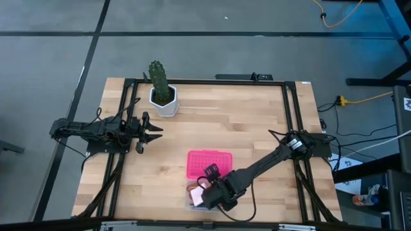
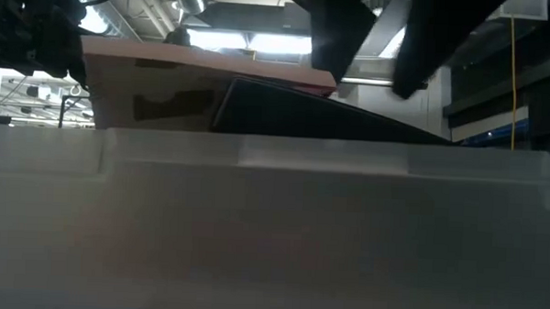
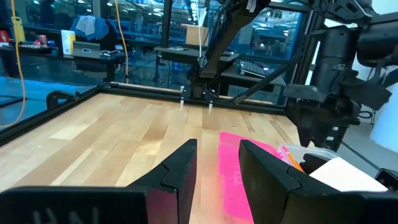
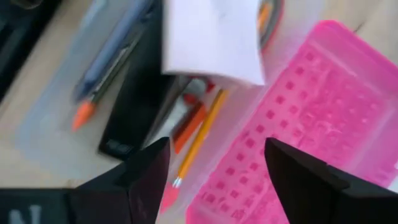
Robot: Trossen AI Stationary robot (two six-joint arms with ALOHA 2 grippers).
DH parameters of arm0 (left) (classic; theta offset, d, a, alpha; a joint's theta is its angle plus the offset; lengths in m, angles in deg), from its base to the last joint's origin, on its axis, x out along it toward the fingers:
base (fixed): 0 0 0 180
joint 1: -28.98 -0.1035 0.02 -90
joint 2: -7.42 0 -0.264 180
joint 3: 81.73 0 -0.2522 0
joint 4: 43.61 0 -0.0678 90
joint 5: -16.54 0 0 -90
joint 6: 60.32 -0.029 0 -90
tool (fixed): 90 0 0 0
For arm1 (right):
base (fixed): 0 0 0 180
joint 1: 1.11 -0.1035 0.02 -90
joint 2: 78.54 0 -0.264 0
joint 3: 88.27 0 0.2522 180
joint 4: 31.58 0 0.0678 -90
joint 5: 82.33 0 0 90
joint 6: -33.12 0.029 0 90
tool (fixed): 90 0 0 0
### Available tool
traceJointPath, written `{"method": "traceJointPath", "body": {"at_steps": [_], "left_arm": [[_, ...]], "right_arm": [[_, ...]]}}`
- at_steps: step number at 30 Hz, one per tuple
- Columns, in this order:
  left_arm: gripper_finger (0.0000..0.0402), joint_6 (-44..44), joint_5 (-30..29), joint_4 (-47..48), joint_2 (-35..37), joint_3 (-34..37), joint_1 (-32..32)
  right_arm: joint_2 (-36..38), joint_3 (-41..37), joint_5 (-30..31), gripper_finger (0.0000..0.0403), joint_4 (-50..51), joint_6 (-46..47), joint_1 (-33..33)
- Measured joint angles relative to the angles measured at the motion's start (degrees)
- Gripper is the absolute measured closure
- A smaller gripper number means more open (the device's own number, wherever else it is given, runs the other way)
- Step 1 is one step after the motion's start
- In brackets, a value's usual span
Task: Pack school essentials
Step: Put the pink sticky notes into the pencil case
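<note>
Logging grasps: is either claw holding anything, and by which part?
Nothing is held. The right claw hangs open above the clear box; the left claw waits open near the cactus.

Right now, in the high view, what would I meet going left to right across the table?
Left gripper, open, waiting at the table's left → green cactus in its white pot → pink dotted lid → right arm's base. The clear box, the notepad and the right gripper overlap below the lid, so they are left out.

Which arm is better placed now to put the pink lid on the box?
The right: its open gripper hovers over the clear box, beside the pink lid. The left gripper waits near the cactus.
</note>
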Motion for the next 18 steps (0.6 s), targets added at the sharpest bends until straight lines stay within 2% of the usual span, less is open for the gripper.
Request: {"method": "traceJointPath", "body": {"at_steps": [3, 10, 15, 18], "left_arm": [[0.0288, 0.02, 0.00, -0.02, 0.00, 0.01, 0.01], [0.0288, 0.00, 0.00, -0.02, 0.00, 0.00, 0.02], [0.0288, 0.00, 0.00, -0.02, 0.00, 0.00, 0.01], [0.0288, 0.02, 0.02, 0.00, 0.00, 0.00, 0.02]], "right_arm": [[-0.36, 0.00, 2.92, 0.0160, -2.47, 2.43, -0.02], [-0.33, 0.02, 0.67, 0.0182, -9.38, 2.54, -0.02], [-0.36, 0.02, 0.20, 0.0183, -11.36, 2.33, 0.09], [-0.36, 0.02, 1.69, 0.0183, -8.58, 2.39, 0.42]]}}
